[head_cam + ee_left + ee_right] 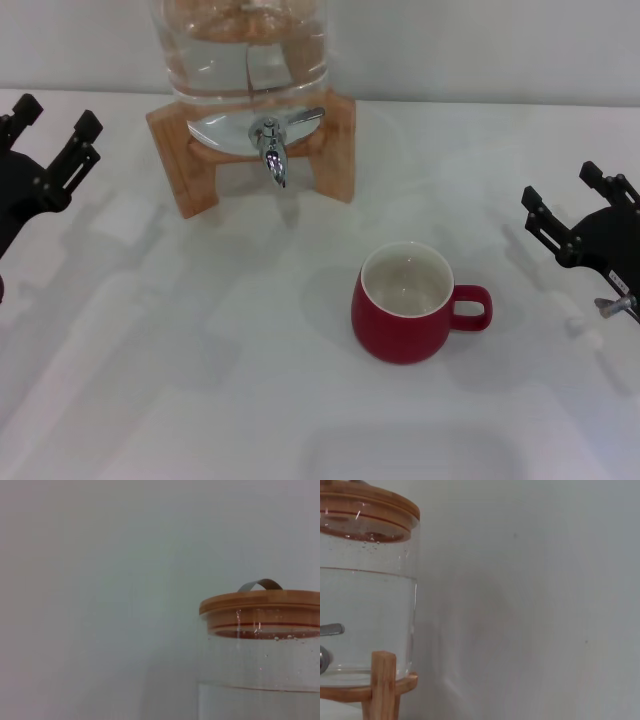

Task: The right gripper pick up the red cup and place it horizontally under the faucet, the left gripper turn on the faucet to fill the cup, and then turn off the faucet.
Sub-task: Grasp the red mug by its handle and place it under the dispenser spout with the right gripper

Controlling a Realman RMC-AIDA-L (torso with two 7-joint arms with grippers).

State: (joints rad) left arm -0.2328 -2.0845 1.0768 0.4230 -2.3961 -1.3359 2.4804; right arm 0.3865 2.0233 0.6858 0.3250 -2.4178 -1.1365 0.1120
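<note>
The red cup (405, 308) is a rounded, glossy ceramic mug, off-white inside, standing upright on the white table (200, 400), loop handle pointing right. Far and left of it, the shiny chrome faucet (271, 140) juts from a clear glass dispenser (240, 50) on a wooden stand (185, 150). My right gripper (575, 215) and left gripper (55, 135) wait at the sides, prongs spread, grasping nothing.
</note>
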